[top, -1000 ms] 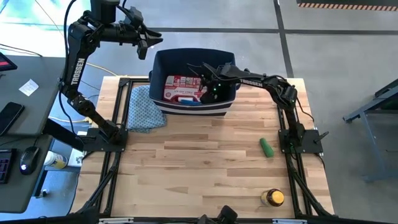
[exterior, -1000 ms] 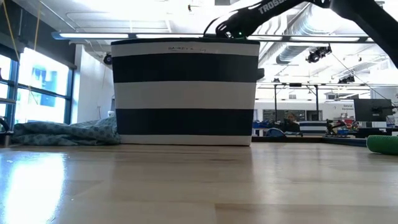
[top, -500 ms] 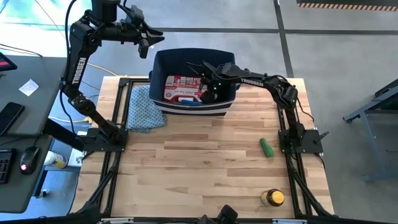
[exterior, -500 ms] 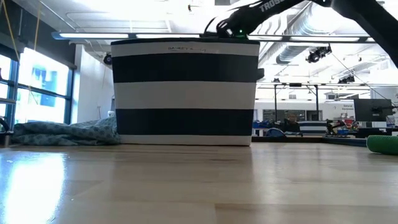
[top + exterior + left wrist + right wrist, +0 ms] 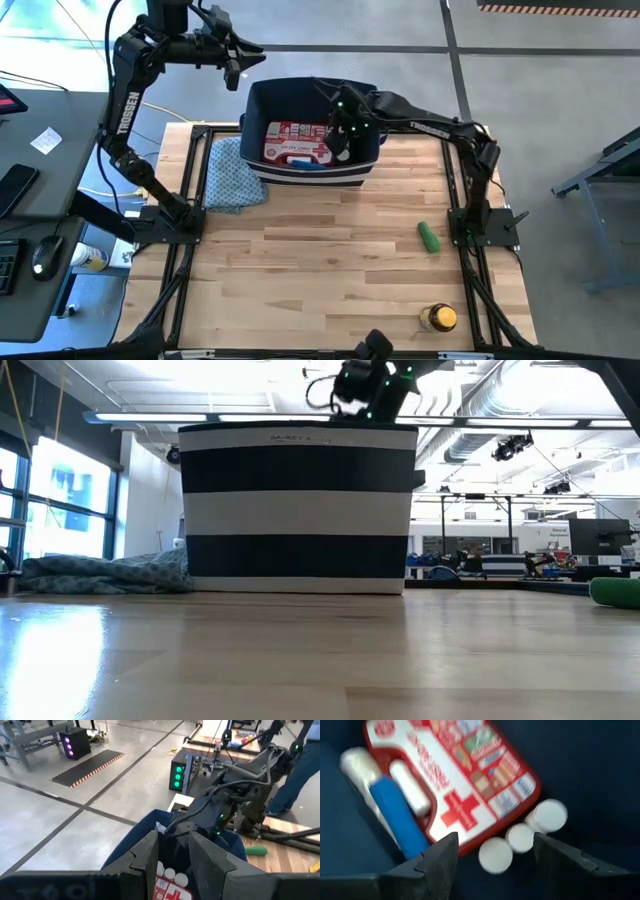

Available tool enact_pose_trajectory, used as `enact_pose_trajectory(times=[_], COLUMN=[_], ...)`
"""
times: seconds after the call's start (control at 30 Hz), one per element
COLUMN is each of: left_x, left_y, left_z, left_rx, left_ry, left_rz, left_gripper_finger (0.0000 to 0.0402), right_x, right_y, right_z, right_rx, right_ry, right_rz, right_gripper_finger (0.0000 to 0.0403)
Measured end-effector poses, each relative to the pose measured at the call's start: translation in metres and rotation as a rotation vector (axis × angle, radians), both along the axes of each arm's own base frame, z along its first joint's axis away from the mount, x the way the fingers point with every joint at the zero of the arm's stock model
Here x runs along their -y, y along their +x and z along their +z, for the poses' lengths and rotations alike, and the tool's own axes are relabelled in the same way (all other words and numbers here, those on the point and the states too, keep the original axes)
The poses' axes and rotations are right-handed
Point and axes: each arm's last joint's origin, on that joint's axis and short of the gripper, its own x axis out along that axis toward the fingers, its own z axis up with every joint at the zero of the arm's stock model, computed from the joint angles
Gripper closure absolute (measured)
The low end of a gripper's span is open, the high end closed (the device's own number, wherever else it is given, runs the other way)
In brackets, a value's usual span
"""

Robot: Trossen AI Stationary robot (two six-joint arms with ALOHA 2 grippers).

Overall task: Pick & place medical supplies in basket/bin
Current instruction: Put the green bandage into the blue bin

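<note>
The dark navy bin (image 5: pixel 305 170) stands at the table's far edge and shows with its white stripe in the low view (image 5: pixel 300 510). Inside lie the red first-aid kit (image 5: pixel 455 785), a blue cylinder (image 5: pixel 397 815), white tubes (image 5: pixel 410 787) and three white bottles (image 5: pixel 520 837). My right gripper (image 5: pixel 492 865) hangs open and empty inside the bin, pointing down. My left gripper (image 5: pixel 240 60) is open and empty, high beyond the table's far left corner. A green cylinder (image 5: pixel 428 237) and a yellow-capped amber bottle (image 5: pixel 438 318) lie on the table's right side.
The blue-green patterned cloth (image 5: pixel 232 172) lies bunched against the bin's left side. The green cylinder also shows at the right edge of the low view (image 5: pixel 615 592). A desk with a mouse and a phone stands off the table's left. A person stands in the room beyond.
My right arm has lifted, and its gripper has risen inside the bin, tipping to point more steeply down. The things in the bin have kept their places.
</note>
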Motion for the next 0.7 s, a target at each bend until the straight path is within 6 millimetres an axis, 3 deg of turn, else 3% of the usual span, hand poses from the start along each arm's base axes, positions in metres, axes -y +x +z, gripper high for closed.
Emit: enact_pose_trajectory(times=[0.2,0.47,0.7], left_x=[-0.003,-0.005,0.001], left_y=[0.003,0.003,-0.001], left_z=[0.000,0.002,0.006], left_rx=[0.023,0.070,0.108], left_ry=[-0.024,-0.088,-0.144], left_rz=[0.004,0.044,0.071], left_gripper_finger=[0.0257,0.0257,0.0257], right_x=[-0.006,-0.031,-0.073], right_y=[-0.012,-0.041,-0.071], right_z=[0.035,0.071,0.086], right_rx=[0.140,0.180,0.109], right_ry=[-0.060,-0.072,-0.026], right_rz=[-0.065,-0.091,-0.063], right_gripper_finger=[0.0155,0.0159,0.0160])
